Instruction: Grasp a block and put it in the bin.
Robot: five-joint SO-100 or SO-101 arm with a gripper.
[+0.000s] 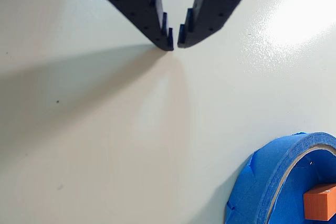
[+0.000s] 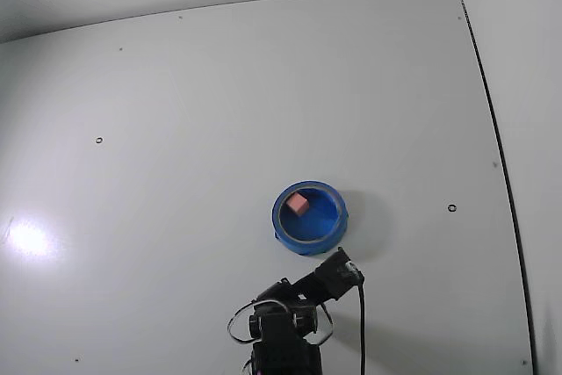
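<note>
Wrist view: gripper (image 1: 175,43) hovering empty, tips nearly touching, over the bare table (image 1: 105,145). Block (image 1: 321,202) sitting inside the bin (image 1: 273,171), both cropped by the frame edge.

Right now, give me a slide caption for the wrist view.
Empty gripper, fingertips nearly shut, above the bare white table; orange block sits inside the blue bin at lower right.

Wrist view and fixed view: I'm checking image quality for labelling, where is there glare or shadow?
Wrist view: glare patch upper right on the table, broad shadow stretching left from the fingers. Fixed view: small glare spot at far left, faint shadow right of the bin.
</note>
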